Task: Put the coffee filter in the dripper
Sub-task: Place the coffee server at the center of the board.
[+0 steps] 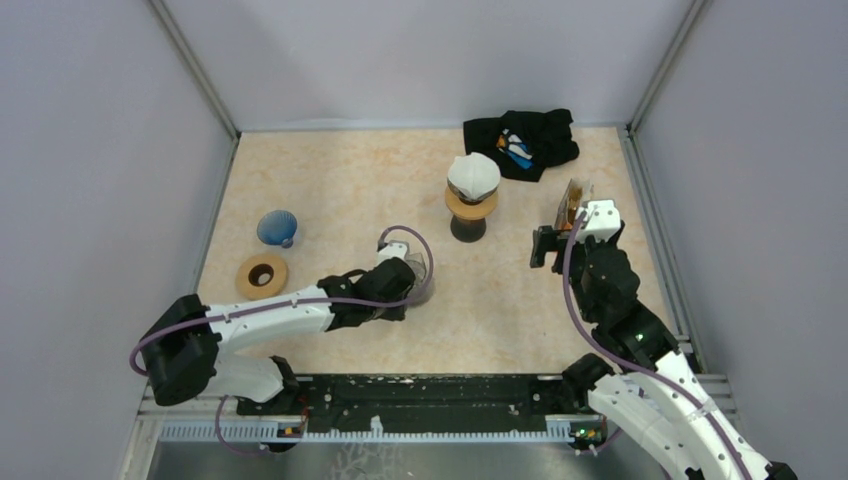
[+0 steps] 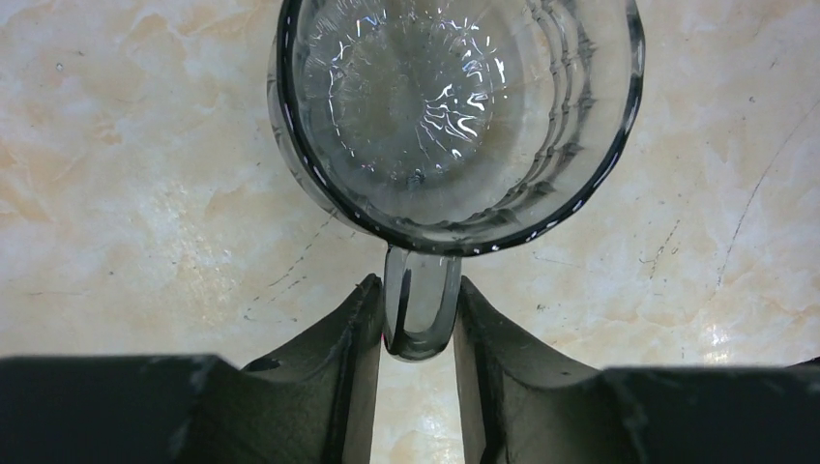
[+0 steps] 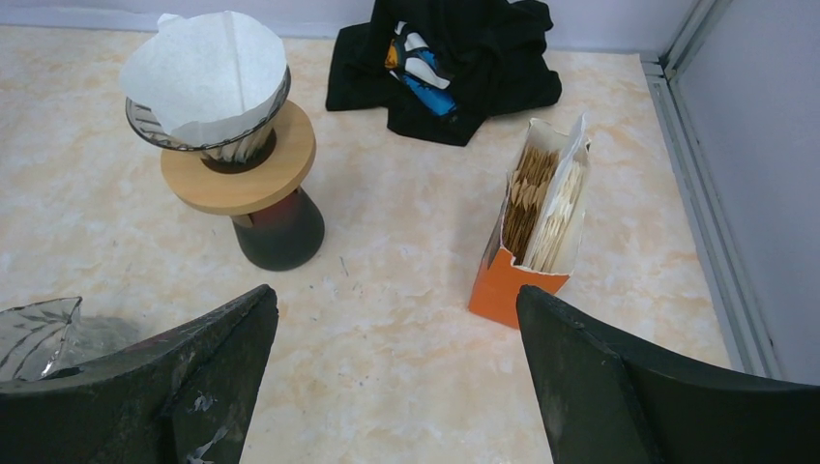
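Observation:
A white paper coffee filter (image 1: pixel 473 175) sits in a clear dripper (image 3: pixel 145 121) on a wooden ring (image 3: pixel 242 174) over a dark stand (image 1: pixel 467 228); the filter also shows in the right wrist view (image 3: pixel 208 72). A second clear glass dripper (image 1: pixel 420 272) stands on the table in the middle. My left gripper (image 1: pixel 408 285) is partly open around its handle (image 2: pixel 421 309), with the bowl (image 2: pixel 454 106) just ahead of the fingers. My right gripper (image 1: pixel 543 247) is open and empty, above the table to the right of the stand (image 3: pixel 395 295).
An orange box of paper filters (image 1: pixel 575 200) stands at the right (image 3: pixel 512 280). A black cloth (image 1: pixel 520 140) lies at the back. A blue dripper (image 1: pixel 277 227) and a loose wooden ring (image 1: pixel 261 276) lie at the left. Walls enclose the table.

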You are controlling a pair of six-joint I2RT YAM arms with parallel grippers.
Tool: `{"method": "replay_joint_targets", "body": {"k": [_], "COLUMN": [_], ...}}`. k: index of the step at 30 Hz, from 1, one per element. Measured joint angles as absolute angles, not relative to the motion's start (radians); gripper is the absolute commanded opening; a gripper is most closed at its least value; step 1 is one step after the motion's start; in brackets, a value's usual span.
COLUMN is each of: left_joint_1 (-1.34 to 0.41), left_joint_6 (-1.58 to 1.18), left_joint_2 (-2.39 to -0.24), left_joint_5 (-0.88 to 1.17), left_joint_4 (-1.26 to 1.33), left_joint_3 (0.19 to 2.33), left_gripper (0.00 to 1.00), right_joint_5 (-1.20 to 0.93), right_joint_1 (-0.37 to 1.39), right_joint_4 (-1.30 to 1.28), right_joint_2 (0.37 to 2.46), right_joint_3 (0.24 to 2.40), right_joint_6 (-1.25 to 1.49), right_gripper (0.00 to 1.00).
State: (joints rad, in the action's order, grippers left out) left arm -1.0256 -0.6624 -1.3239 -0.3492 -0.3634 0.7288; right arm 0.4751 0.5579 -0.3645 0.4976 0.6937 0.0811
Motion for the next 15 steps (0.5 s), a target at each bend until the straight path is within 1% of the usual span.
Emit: {"method": "replay_joint_targets", "body": {"k": [5,10,14,15], "left_joint_1": [-1.026,-1.026,-1.026,-1.026], "left_joint_6": [-0.667,-0.666,-0.669,-0.670], "left_joint_2": [-1.324,-1.309,-1.270,-1.258], "left_joint_5": [-0.349,-0.346,-0.345,-0.347], "left_joint_4": [-0.365,-0.371,-0.406,-0.418], "left_joint_3": [0.727,0.728,0.746,0.754], "left_gripper": [0.54,0.63,0.74,0.79], "right_joint_5": [0.476,0.479,0.482,0.484], "right_joint_1": [0.558,0.558,0.558,0.558], "right_joint_4": [-0.364,-0.365,-0.364,-0.364], "right_joint_2": [0.507,0.512,0.513,0.514], "right_joint_3": [0.694,0.694,0.694,0.694], "right_joint_6": [0.081,0.081,0.080,0.080], "right_gripper": [0.93,0.93,0.93,0.93]}}
